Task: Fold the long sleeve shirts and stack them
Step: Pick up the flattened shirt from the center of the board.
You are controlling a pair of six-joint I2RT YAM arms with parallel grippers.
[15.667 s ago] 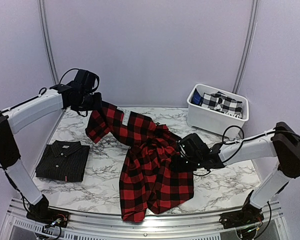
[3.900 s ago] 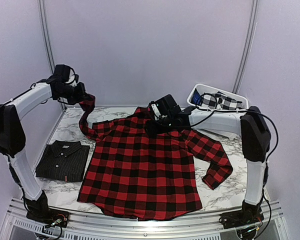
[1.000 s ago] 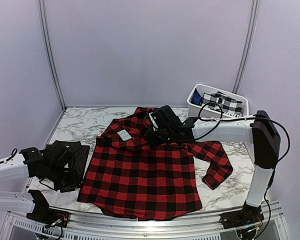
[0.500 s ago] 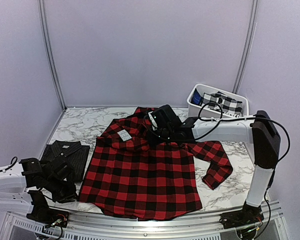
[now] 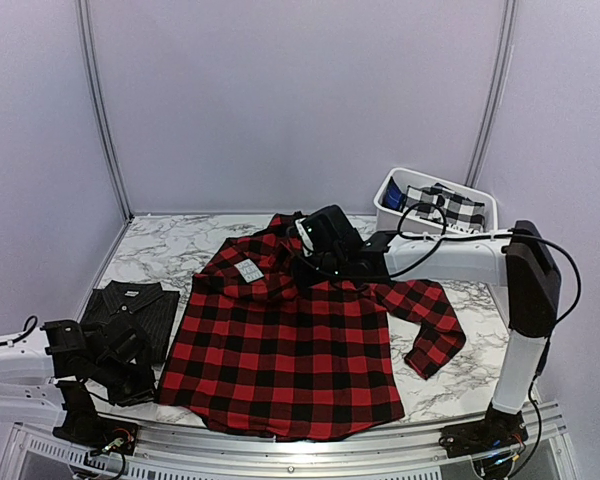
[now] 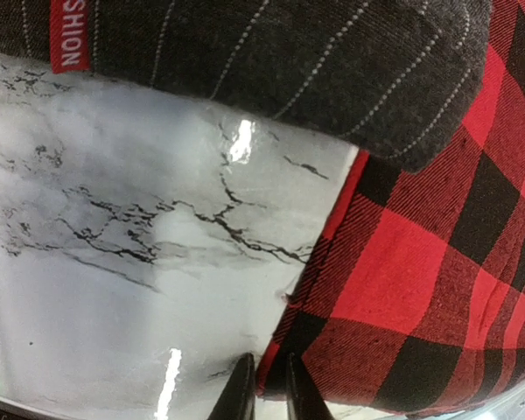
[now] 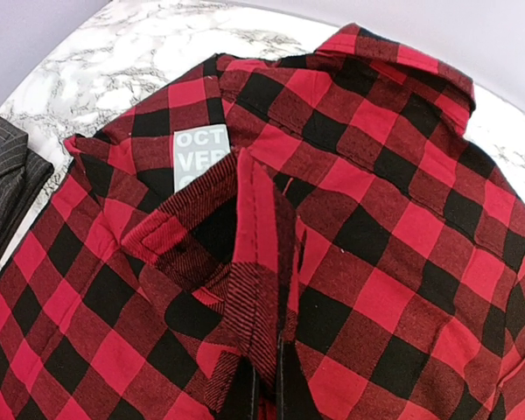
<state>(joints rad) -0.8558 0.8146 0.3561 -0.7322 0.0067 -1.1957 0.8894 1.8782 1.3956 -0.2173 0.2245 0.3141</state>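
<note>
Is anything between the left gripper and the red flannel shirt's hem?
Nothing visible. The hem edge of the red flannel shirt lies right between the fingertips of the left gripper. The black pinstriped shirt lies farther off, not between them.

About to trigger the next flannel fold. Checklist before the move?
1. Right pincer shut on a flannel fold below the collar: ok.
2. Left pincer at the near hem corner, hem between its fingers; firm grip: cannot tell.
3. Flannel body flat: ok.
4. Both sleeves folded in: not ok; one sleeve lies spread on the right arm's side.
5. Black shirt clear of flannel: not ok; its corner meets the flannel's edge.
</note>
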